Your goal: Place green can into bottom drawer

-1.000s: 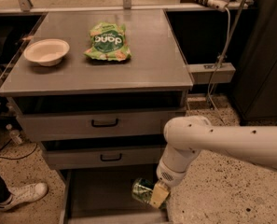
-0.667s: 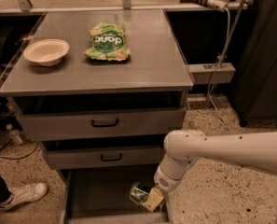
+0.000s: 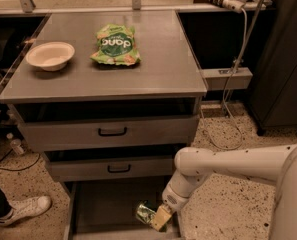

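Observation:
The green can (image 3: 146, 215) is a small shiny can lying tilted over the right part of the bottom drawer (image 3: 103, 209), which is pulled open below the two drawers with black handles. My gripper (image 3: 158, 218) reaches down from the white arm at the right and is shut on the can, its tan fingers (image 3: 162, 217) against the can's right side. The can is low, at or just above the drawer floor; I cannot tell whether it touches.
On the grey cabinet top lie a green snack bag (image 3: 115, 45) and a white bowl (image 3: 50, 55). A person's white shoe (image 3: 24, 209) is on the speckled floor at the left. A cable hangs at the right of the cabinet.
The arm has lowered and moved slightly left, carrying the can deeper into the open bottom drawer.

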Available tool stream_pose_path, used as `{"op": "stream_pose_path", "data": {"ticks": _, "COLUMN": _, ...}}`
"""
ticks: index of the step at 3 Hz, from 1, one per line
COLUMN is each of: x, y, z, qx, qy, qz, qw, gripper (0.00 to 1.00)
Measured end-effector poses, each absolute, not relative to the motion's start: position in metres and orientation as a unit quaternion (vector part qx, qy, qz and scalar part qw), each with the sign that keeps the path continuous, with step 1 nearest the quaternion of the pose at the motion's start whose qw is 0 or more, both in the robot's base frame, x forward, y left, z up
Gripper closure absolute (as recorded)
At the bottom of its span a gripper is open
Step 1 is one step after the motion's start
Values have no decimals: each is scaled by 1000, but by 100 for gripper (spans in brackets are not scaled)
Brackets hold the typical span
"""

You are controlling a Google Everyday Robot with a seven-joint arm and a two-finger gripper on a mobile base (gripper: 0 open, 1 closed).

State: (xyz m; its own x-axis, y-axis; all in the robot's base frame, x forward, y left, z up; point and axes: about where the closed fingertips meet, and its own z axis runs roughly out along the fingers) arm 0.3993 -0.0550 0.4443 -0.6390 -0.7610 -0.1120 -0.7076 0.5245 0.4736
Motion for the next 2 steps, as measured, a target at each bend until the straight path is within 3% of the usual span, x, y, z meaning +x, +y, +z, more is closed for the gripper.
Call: {"op": "stream_pose_path", "data": {"ticks": 2, "x": 411, "y": -23, "z": 360, "qx": 402, "qy": -866, "qz": -295, "qw": 25, "gripper": 100}}
